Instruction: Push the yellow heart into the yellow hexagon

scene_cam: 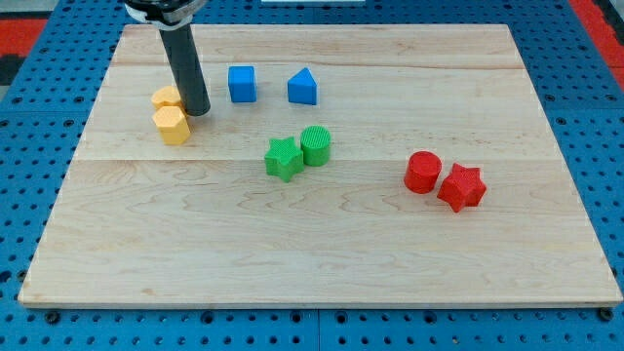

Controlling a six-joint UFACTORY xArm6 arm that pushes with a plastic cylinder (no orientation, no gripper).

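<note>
The yellow heart lies near the view's upper left on the wooden board. The yellow hexagon sits just below it, and the two touch. My tip stands right beside them on their right, close to where the two meet. The rod rises from it toward the view's top.
A blue cube and a blue triangular block lie right of my tip. A green star and green cylinder touch at mid-board. A red cylinder and red star sit at the right.
</note>
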